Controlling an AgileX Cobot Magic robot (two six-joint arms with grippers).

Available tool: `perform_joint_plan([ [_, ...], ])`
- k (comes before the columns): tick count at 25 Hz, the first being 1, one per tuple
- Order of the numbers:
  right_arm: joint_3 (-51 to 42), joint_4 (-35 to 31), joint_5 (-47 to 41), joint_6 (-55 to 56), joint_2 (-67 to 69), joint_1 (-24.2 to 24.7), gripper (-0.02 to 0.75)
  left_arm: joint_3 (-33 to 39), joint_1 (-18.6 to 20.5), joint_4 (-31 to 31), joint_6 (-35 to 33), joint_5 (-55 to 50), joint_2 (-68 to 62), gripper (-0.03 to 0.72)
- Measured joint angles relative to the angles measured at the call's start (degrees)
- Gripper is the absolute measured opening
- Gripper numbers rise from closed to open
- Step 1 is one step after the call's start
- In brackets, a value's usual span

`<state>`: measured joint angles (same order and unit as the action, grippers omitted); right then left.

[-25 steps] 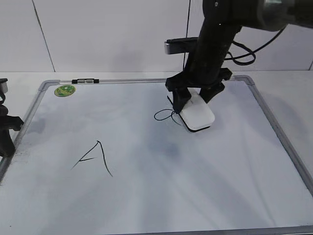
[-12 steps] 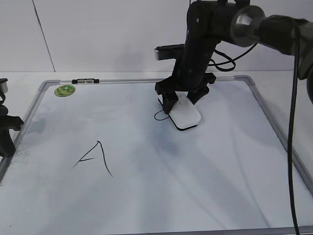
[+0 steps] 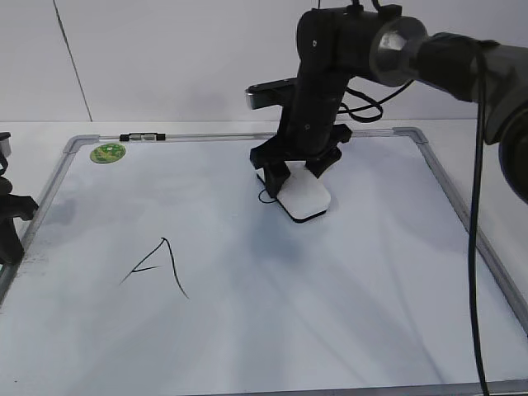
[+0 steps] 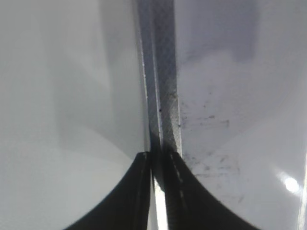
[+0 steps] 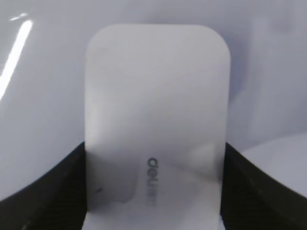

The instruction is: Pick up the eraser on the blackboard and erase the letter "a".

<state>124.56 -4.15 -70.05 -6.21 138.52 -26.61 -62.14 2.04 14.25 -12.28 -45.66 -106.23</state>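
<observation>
The white eraser (image 3: 304, 198) lies flat on the blackboard (image 3: 346, 297), and my right gripper (image 3: 295, 177) is shut on its two long sides. In the right wrist view the eraser (image 5: 156, 110) fills the space between the black fingers of the right gripper (image 5: 156, 191), grey lettering facing up. Only a short black curve of the letter "a" (image 3: 265, 196) shows at the eraser's left edge; the eraser covers the remainder. My left gripper (image 4: 156, 158) is shut on the board's grey frame (image 4: 163, 96), at the far left edge (image 3: 10, 227).
A larger capital "A" (image 3: 161, 266) is drawn at the board's left centre. A round green sticker (image 3: 109, 153) and a small marker (image 3: 143, 137) sit at the top left of the frame. Faint grey smudges mark the board by the left frame (image 4: 211, 124).
My right gripper slid the eraser leftward, onto the "a". Its loop, visible a second ago, is now mostly covered. The left arm stayed still.
</observation>
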Motion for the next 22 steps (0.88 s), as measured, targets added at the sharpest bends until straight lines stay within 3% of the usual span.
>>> perform_joint_plan([
  [9, 0.0, 0.4, 0.22, -0.77, 0.12, -6.79, 0.543, 0.0, 0.0, 0.09, 0.0, 0.0, 0.0, 0.064],
  [16, 0.0, 2.1, 0.22, 0.34, 0.12, -5.99, 0.543, 0.0, 0.0, 0.09, 0.0, 0.0, 0.0, 0.067],
  [22, 0.0, 1.32, 0.22, 0.8, 0.12, -1.97, 0.543, 0.0, 0.0, 0.22, 0.0, 0.0, 0.0, 0.067],
])
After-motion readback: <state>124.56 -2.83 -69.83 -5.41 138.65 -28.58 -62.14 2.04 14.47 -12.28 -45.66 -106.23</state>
